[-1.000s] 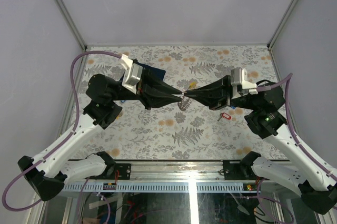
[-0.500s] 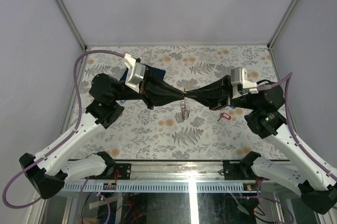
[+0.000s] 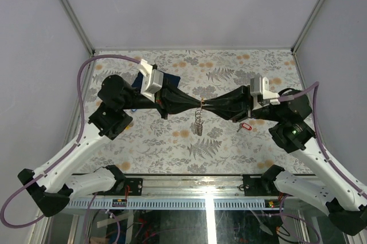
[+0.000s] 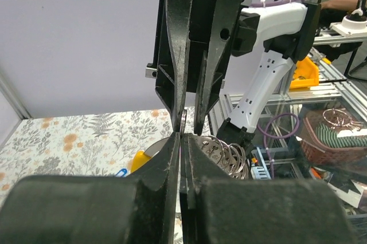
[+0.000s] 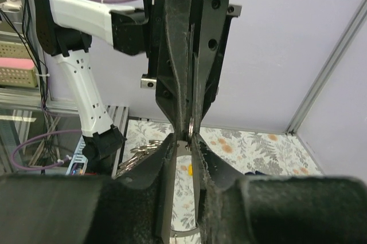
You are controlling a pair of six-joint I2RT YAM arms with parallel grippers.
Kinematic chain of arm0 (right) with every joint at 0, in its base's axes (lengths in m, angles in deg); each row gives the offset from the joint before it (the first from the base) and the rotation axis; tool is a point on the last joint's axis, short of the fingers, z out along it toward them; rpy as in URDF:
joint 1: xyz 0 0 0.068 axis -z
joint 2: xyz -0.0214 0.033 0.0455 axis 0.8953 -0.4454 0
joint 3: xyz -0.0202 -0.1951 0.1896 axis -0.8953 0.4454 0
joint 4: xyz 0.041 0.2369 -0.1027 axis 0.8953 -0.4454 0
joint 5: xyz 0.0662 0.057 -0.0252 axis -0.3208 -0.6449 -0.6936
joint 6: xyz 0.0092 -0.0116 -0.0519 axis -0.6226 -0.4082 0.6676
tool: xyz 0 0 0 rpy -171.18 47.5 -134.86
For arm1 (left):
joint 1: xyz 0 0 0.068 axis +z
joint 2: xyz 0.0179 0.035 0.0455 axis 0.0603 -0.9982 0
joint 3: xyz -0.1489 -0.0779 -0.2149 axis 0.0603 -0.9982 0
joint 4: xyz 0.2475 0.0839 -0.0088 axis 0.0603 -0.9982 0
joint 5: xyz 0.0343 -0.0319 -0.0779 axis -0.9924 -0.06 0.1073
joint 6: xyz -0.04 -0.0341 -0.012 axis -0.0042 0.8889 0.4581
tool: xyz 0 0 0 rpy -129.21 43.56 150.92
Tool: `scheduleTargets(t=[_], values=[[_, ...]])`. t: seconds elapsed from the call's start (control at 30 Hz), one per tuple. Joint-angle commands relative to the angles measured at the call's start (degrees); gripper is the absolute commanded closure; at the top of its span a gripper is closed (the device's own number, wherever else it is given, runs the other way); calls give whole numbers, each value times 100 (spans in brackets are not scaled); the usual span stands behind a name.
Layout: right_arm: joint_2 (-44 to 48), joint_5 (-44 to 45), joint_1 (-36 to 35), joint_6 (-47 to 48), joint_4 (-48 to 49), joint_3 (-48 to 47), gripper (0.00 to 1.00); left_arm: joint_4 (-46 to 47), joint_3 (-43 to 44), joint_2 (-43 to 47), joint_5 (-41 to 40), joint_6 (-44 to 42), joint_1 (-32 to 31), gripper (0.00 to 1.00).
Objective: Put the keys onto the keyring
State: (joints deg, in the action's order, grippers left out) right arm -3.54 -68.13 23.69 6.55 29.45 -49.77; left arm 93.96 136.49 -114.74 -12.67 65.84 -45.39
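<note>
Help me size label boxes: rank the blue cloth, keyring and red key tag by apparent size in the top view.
1. blue cloth, though partly covered.
2. keyring, hanging nearer the camera, so perhaps flattered.
3. red key tag, clearly smallest.

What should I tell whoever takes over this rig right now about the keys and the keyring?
Left tool: shut on the keyring, held above the table.
Right tool: tip to tip with it, jaws slightly parted, apparently not gripping.
Done: a bunch of metal loops hangs from the ring; keys on it cannot be counted.
To do: the red-tagged key lies on the table by the right arm; thread it on.
</note>
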Motion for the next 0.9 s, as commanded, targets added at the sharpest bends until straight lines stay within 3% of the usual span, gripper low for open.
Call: scheduleTargets(t=[0.0, 0.23, 0.6, 0.87], values=[[279, 15, -40, 450, -623, -311, 77, -942, 418, 92, -262, -743, -26, 100], [501, 217, -40, 924, -1646, -523, 72, -1538, 586, 134, -309, -1163, -25, 100], [388, 480, -39, 1723, -2782, -811, 70, -3482, 1424, -157, -685, -2451, -130, 100], [824, 1128, -35, 1907, -2087, -114, 66, -4229, 1770, -208, -2511, -3490, -933, 100]])
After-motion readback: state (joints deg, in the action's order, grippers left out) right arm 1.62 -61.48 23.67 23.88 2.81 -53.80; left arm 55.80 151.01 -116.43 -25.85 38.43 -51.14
